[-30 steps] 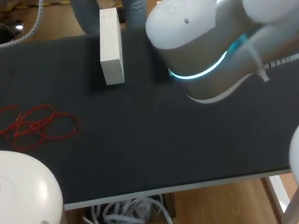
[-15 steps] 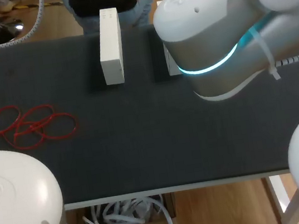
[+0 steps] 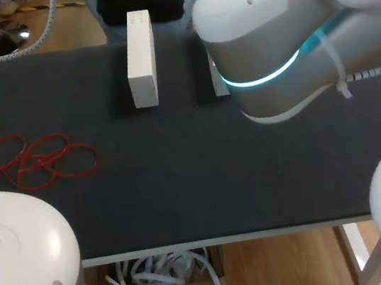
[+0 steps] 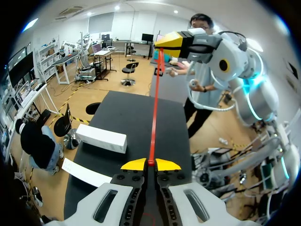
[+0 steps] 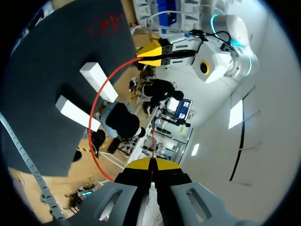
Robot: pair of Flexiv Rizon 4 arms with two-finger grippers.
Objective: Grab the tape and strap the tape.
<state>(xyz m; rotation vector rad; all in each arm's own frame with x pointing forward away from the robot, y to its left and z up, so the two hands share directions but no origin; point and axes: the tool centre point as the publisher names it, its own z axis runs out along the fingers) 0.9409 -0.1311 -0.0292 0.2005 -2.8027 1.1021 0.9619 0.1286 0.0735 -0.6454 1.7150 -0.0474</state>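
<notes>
The left gripper [image 4: 150, 164] has its yellow tips pinched narrow on one end of the red tape [image 4: 154, 108]. From between them the tape runs straight ahead as a taut line to the right gripper [image 4: 162, 44], which faces it from well ahead and above the table [image 4: 131, 113]. The right gripper's fingers are likewise closed on the tape's far end. In the right wrist view the right gripper [image 5: 151, 163] is also clamped narrow on the tape [image 5: 94, 108], which shows here as a loop. One thin strand goes straight ahead to the left gripper [image 5: 148, 57], and the other bows out in a wide arc to the side before meeting the same yellow tips. The tape hangs in the air between the two tools, clear of the table [image 5: 47, 70]. Below and beside the left gripper's line lie a white box [image 4: 101, 138] and, nearer that gripper, a second white box [image 4: 87, 172], both flat on the dark surface. In the head view only one gripper's yellow tip shows, at the top edge, with the red tape running from it. The right arm [image 3: 268, 38] covers most of the second white box [image 3: 219, 84], the white box [image 3: 140, 58] lies beside it, and a heap of red loops [image 3: 35, 160] rests well apart from both.
</notes>
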